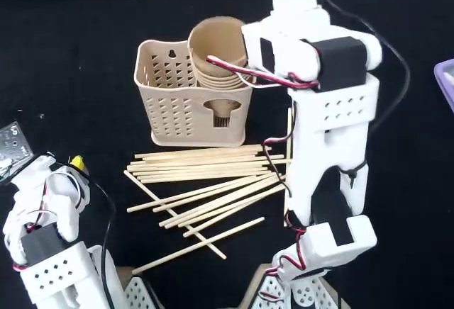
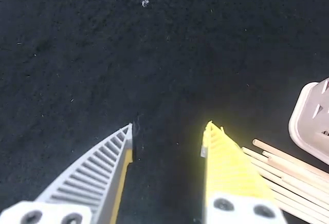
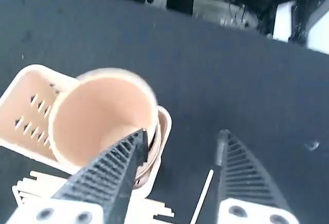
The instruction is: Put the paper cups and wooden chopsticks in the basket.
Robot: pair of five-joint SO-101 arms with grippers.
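Observation:
A stack of brown paper cups (image 1: 216,47) stands tilted in the right end of the beige basket (image 1: 177,103). In the right wrist view my right gripper (image 3: 182,132) is open just beside the top cup (image 3: 103,118), with one fingertip (image 3: 134,144) over its rim and nothing held. Many wooden chopsticks (image 1: 206,181) lie in a loose pile on the black table in front of the basket. My left gripper (image 2: 169,126) hangs open over bare black cloth, left of the chopstick ends (image 2: 288,175) and the basket corner (image 2: 313,124).
The right arm (image 1: 326,89) stretches over the right end of the chopstick pile. The left arm (image 1: 42,210) sits at the front left. A metal plate (image 1: 13,149) lies at the left edge and a purple tray (image 1: 447,82) at the right edge.

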